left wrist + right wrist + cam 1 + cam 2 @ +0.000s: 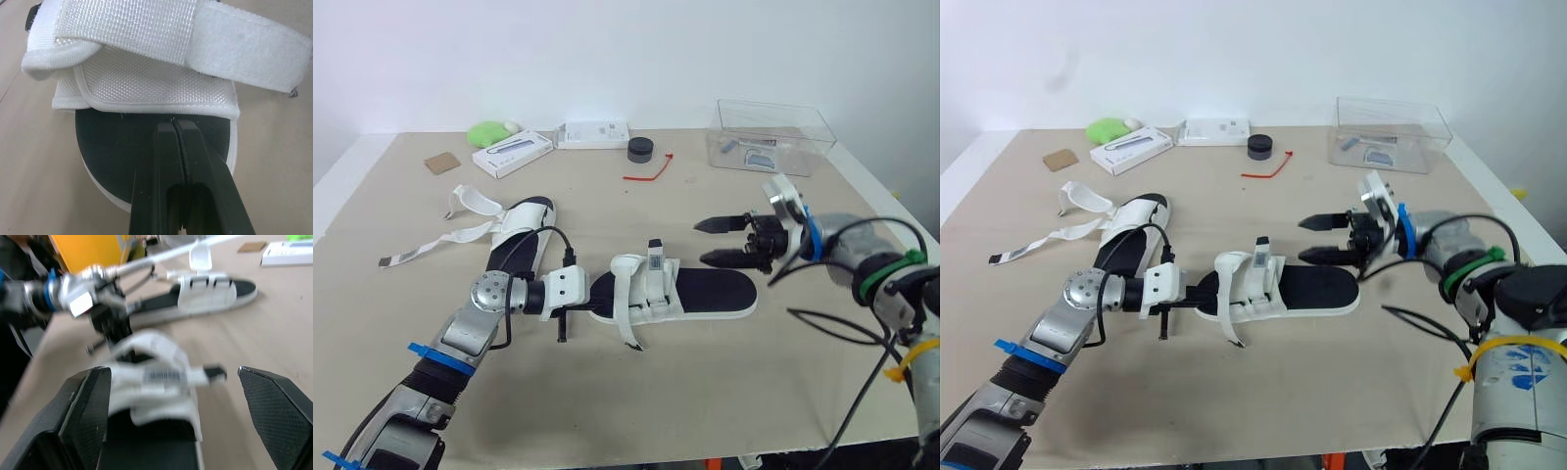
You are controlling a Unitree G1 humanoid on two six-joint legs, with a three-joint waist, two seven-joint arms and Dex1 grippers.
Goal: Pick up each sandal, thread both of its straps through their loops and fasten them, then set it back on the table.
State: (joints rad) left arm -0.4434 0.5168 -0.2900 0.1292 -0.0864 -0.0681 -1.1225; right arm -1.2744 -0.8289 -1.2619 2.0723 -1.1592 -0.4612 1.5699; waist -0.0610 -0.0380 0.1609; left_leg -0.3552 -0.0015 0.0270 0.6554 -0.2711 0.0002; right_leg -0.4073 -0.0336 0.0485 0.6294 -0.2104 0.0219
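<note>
**Op:** where's the sandal I'm on?

**Eng:** near sandal (710,292) lies flat on the table (636,411), mid-table, right in front of you. Not lifted. Its front strap (626,286) arches over the footbed. The rear strap (655,257) lies across the sandal, its tip sticking out past the far side, so my read is it's not fastened yet.

**Op:** left hand?

**Eng:** your left gripper (174,128) is at the toe end. Fingers pressed together, no gap, tips over the black footbed just short of the front strap. Likely pinning the sole so it can't slide while the other arm works. Can't tell from the wrist view whether it's bearing down or only hovering.

**Op:** right?

**Eng:** right gripper (705,243) is spread wide and holds nothing. It hangs just above the heel end, pointed along the sandal at the straps. Lined up like that, you can come in and close on the rear strap.

**Op:** other one?

**Eng:** second sandal (521,235) lies farther back, beyond your left arm, with its loose straps (470,203) splayed out on the table. Looks undone. The clear box (769,132) and red tie (651,171) sit near the far edge, well apart from your work.
</note>
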